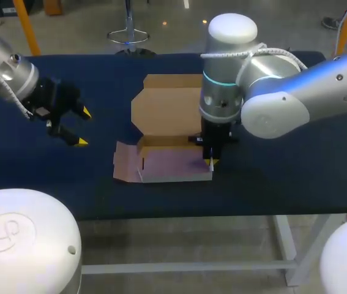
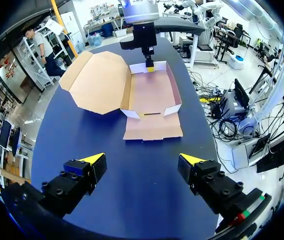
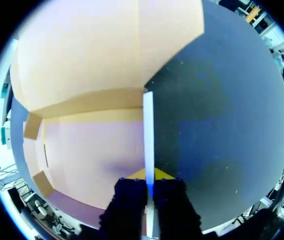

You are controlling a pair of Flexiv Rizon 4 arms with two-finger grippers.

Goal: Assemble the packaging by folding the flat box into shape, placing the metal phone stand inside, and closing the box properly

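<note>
Cardboard, brown and half folded: in the head view the box point(image 1: 168, 160) sits near the middle of the dark blue surface point(image 1: 283, 171). Its tray walls are raised and its lid point(image 1: 164, 105) lies open and flat on the far side. One flap point(image 1: 124, 164) lies flat at the tray's left end. The right hand point(image 1: 211, 161) comes straight down at the tray's right end, pressed together on that end wall. The left hand point(image 1: 81, 127) hangs over the surface at the left, well apart from the box, its fingers spread wide.

From the left wrist, the left hand point(image 2: 143, 160) shows its two yellow tips far apart above the surface. The box point(image 2: 151, 95) lies ahead, with the right hand point(image 2: 149, 65) at its farthest wall.

From the right wrist, the right hand point(image 3: 150, 176) pinches the thin upright wall (seen edge-on as a pale strip) of the box point(image 3: 91, 150). One finger is inside the tray and the other outside, over the surface.
</note>
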